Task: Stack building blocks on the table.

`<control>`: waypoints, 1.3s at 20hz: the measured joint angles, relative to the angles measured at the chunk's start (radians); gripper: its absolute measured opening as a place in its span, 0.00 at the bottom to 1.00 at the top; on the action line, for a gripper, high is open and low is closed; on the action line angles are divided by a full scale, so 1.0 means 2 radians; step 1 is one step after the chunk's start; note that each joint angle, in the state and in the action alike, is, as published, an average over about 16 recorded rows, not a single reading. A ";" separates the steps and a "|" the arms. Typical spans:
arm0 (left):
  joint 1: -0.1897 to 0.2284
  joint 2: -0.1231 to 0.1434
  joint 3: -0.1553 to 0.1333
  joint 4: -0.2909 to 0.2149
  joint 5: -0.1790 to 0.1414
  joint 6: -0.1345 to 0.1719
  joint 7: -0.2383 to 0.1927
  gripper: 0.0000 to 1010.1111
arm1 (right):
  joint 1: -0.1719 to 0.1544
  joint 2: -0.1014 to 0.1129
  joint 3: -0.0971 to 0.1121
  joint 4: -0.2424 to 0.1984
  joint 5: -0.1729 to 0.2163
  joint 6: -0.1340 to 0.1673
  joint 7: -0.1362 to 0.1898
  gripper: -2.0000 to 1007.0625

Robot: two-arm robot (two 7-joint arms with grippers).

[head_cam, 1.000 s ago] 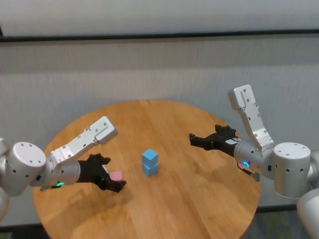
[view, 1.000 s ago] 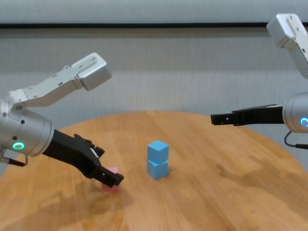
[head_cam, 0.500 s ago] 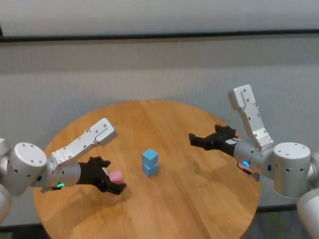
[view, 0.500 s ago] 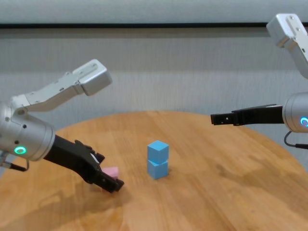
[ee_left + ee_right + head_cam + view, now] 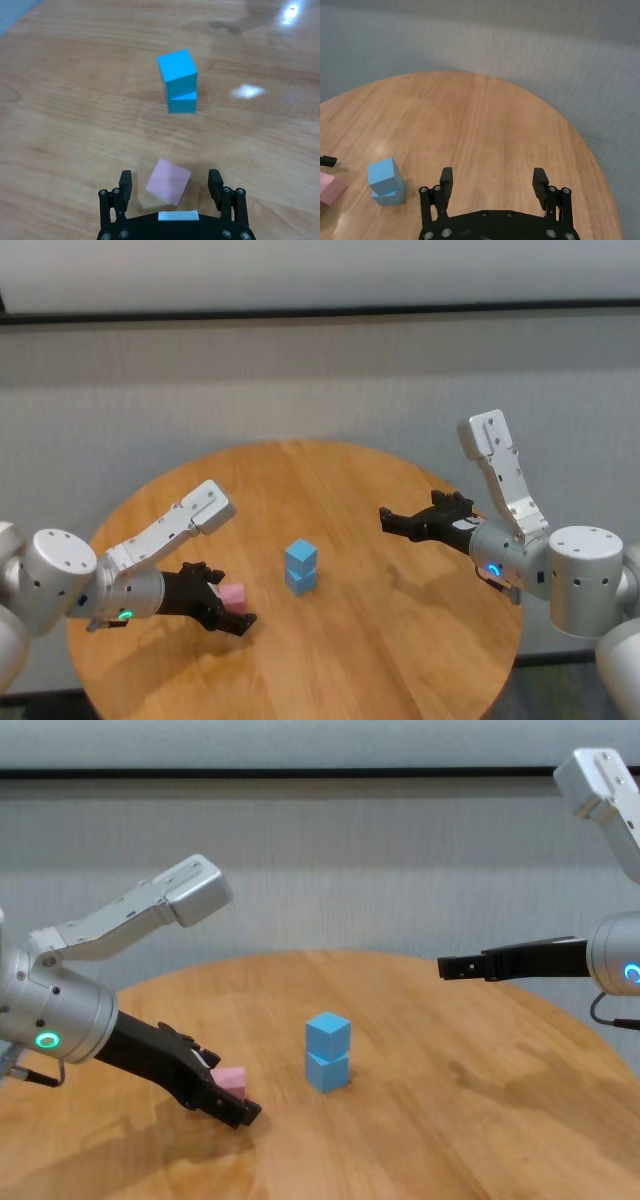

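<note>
Two light blue building blocks stand stacked mid-table, the upper block (image 5: pixel 301 556) resting slightly twisted on the lower block (image 5: pixel 301 581). A pink block (image 5: pixel 168 181) lies on the table (image 5: pixel 400 630) to their left, turned at an angle. My left gripper (image 5: pixel 170 178) hangs low and open, one finger on each side of the pink block without gripping it; in the chest view the left gripper (image 5: pixel 238 1108) partly hides the pink block (image 5: pixel 231 1079). My right gripper (image 5: pixel 392 521) hovers open and empty above the right side of the table, well clear of the stack (image 5: pixel 384 181).
The round wood-grain table drops off at its rim (image 5: pixel 580 145) to a grey floor. A pale wall stands behind. Only the blocks lie on the tabletop.
My left gripper has sunk lower toward the table, so the pink block now shows above its fingers. The right arm and the blue stack have not moved.
</note>
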 joint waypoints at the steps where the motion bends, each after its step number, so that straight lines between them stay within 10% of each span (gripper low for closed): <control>1: 0.000 0.000 0.000 0.001 0.000 0.001 0.000 0.99 | 0.000 0.000 0.000 0.000 0.000 0.000 0.000 1.00; 15: -0.004 -0.002 0.005 0.004 0.000 0.014 -0.004 0.94 | 0.000 0.000 0.000 0.000 0.000 0.000 0.000 1.00; 26: -0.007 -0.002 0.010 0.001 0.002 0.019 -0.006 0.65 | 0.000 0.000 0.000 0.000 0.000 0.000 0.000 1.00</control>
